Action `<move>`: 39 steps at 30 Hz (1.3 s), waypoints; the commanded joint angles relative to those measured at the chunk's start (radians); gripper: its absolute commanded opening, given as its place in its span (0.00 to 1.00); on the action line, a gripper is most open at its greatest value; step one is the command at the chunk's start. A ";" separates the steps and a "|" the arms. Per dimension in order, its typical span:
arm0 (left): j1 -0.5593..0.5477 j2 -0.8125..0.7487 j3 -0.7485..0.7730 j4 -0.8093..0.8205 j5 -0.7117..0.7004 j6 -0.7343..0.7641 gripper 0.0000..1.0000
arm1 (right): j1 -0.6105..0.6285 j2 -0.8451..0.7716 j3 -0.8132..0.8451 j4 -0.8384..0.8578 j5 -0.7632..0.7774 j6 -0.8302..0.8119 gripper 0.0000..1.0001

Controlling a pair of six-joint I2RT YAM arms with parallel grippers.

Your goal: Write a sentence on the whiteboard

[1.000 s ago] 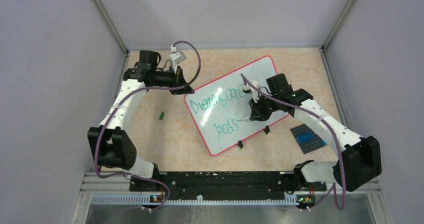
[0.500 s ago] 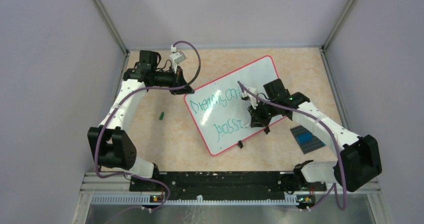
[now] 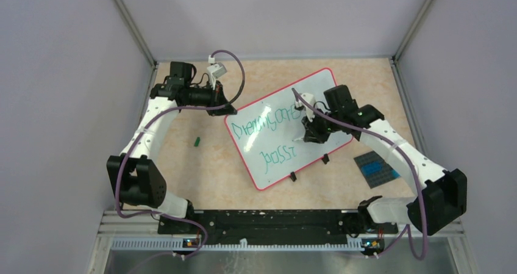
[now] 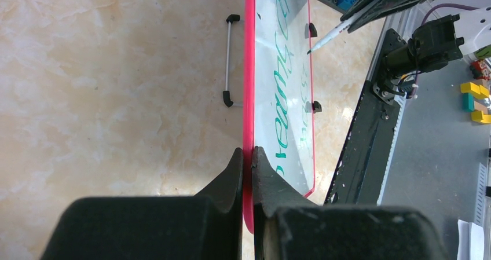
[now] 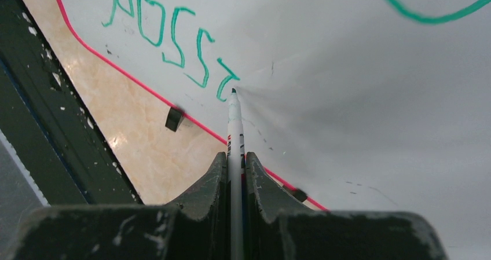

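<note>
Pinching the red rim of the whiteboard (image 3: pixel 317 91) in our closed left gripper (image 4: pixel 248 156), we held the board where it lay askew at the middle of the tan surface (image 3: pixel 201 176). Our right gripper (image 5: pixel 234 161) was clamped on a white marker (image 5: pixel 234 121), its green tip at the last letter of the lower line of green writing (image 3: pixel 277 157); we could not tell whether it touched.

On table (image 3: pixel 213 176), whiteboard (image 3: pixel 314 91) at centre; studded plate (image 3: pixel 375 167) near, right of it; small object (image 3: pixel 197 142) left; marker (image 5: pixel 234 127) above whiteboard.
</note>
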 commanded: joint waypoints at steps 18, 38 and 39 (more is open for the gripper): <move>-0.026 0.008 -0.039 -0.052 -0.048 0.030 0.00 | 0.028 0.040 0.004 0.061 0.014 -0.015 0.00; -0.026 0.006 -0.039 -0.053 -0.046 0.027 0.00 | -0.051 -0.018 0.053 0.009 -0.018 -0.033 0.00; -0.026 0.006 -0.038 -0.053 -0.046 0.027 0.00 | -0.051 -0.014 0.053 0.012 -0.019 -0.033 0.00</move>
